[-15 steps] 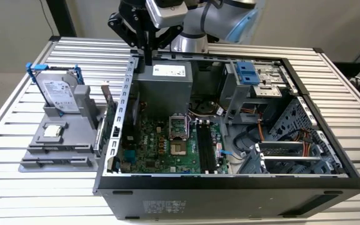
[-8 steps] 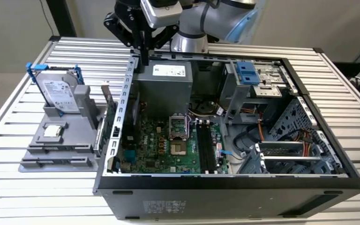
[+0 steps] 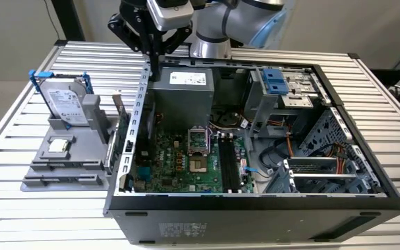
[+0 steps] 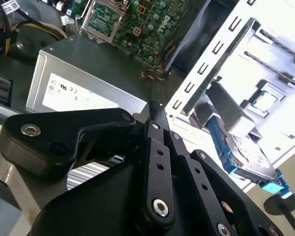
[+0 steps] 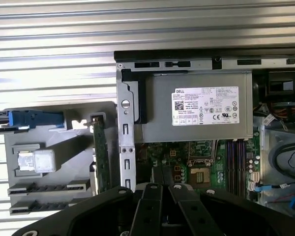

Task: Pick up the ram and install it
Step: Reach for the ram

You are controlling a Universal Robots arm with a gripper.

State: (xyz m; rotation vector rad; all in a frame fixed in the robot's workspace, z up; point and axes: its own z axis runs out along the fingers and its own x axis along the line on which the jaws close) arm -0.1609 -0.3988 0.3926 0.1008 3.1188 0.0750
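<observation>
End effector [image 3: 155, 52]: fingers closed on each other [image 3: 155, 67], with nothing between them.

The closed fingertips show as a thin dark strip. In both wrist views no ram is seen between them. In the exterior view the strip runs down toward the rear corner of the open computer case [image 3: 144, 94].

The end effector is raised above the case wall and touches nothing. The grey power supply [image 3: 183, 99] lies just below and beside it. The motherboard [image 3: 186, 161] lies lower, well apart from the fingertips. The grey parts holder [image 3: 68, 156], with the hard drive [image 3: 68, 104] standing upright in it, sits on the desk [image 3: 19, 208] below the end effector, on the exterior view's left.
</observation>
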